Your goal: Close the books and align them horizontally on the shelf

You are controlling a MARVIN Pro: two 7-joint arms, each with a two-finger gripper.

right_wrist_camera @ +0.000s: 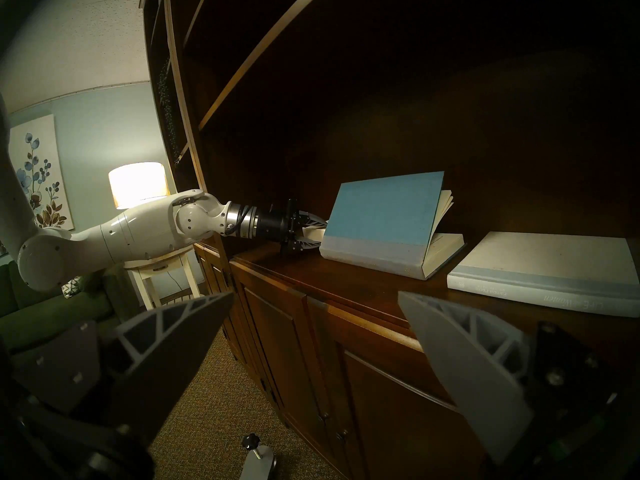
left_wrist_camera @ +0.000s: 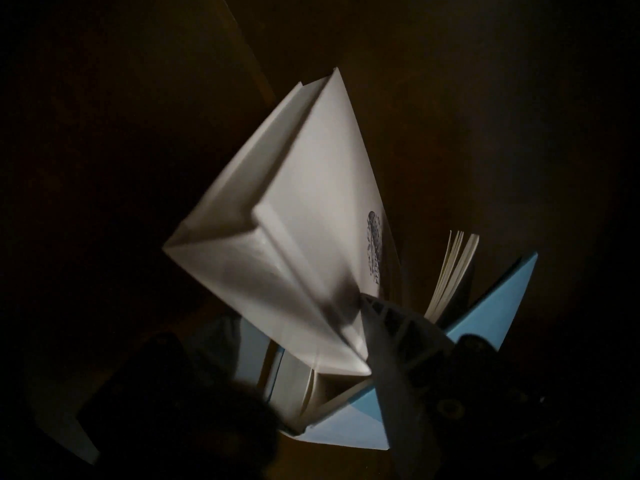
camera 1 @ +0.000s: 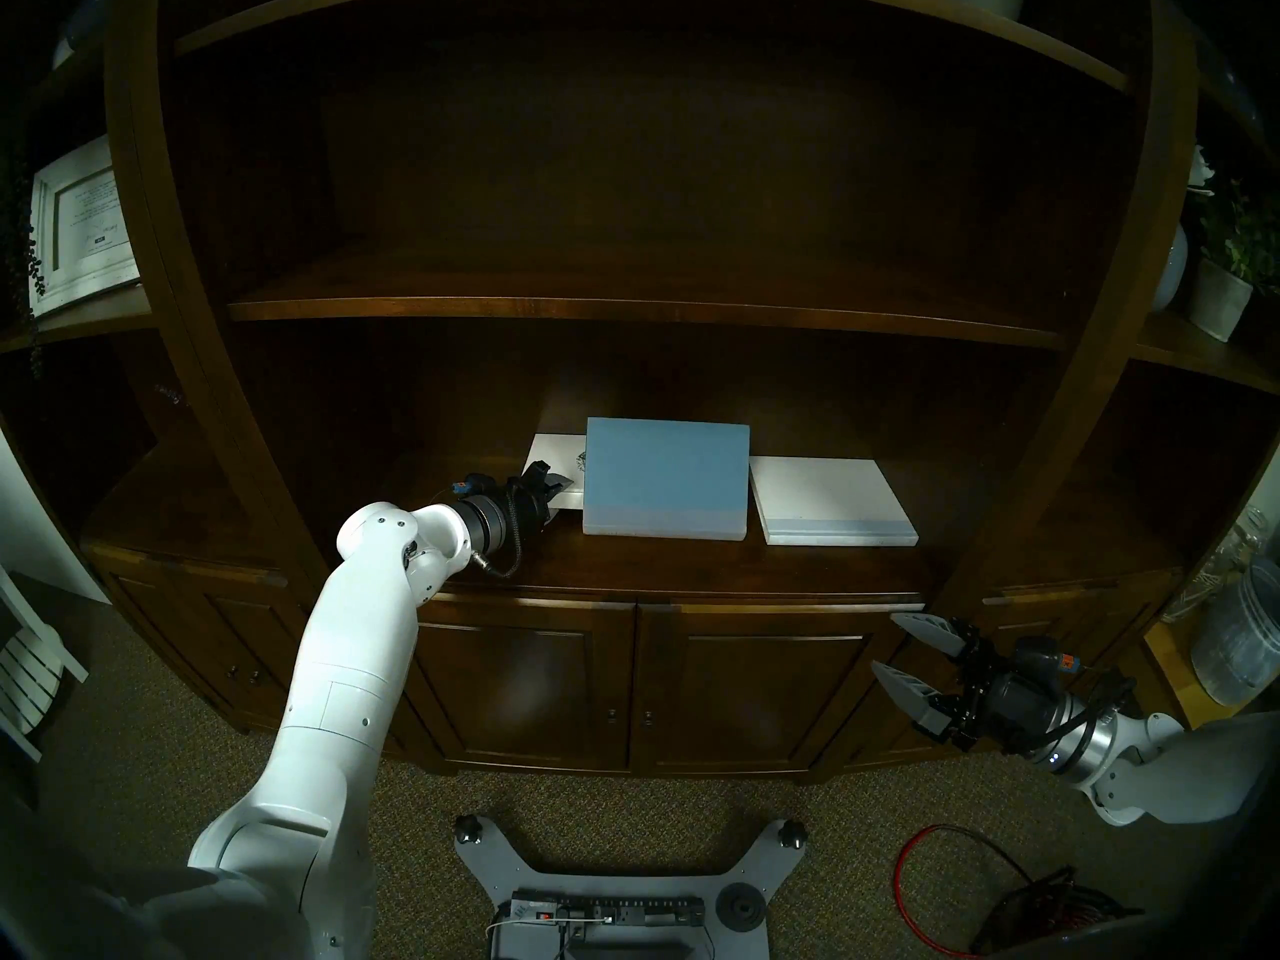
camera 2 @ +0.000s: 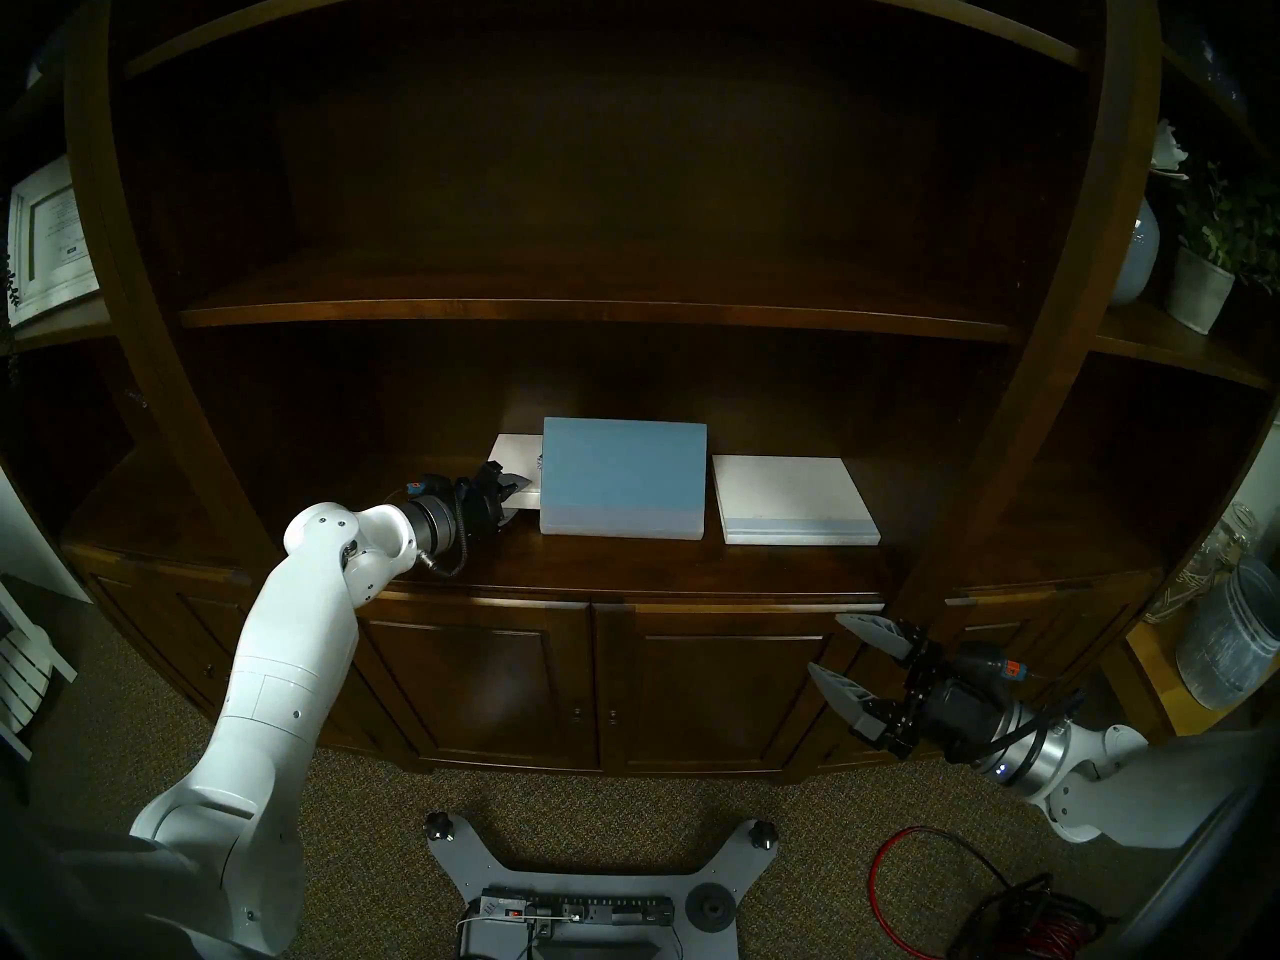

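Observation:
On the deep dark-brown shelf (camera 1: 692, 564) the blue book (camera 1: 665, 474) stands half open, cover raised and pages fanned in the right wrist view (right_wrist_camera: 381, 216). The white book with a pale-blue strip (camera 1: 828, 494) lies closed to its right. The white emblem book (camera 1: 554, 453) lies at the left, partly behind the blue cover. My left gripper (camera 1: 560, 500) is shut on its near left corner, one finger (left_wrist_camera: 391, 330) on the cover and one below. My right gripper (camera 1: 884, 640) is open and empty, below the shelf's front edge at the right.
A thinner upper board (camera 1: 623, 307) hangs above the books. Cabinet doors (camera 1: 637, 688) are under the shelf. A framed certificate (camera 1: 76, 224) stands at the far left, a potted plant (camera 1: 1219, 293) and jars (camera 1: 1240, 640) at the right. A red cable (camera 1: 907, 889) lies on the carpet.

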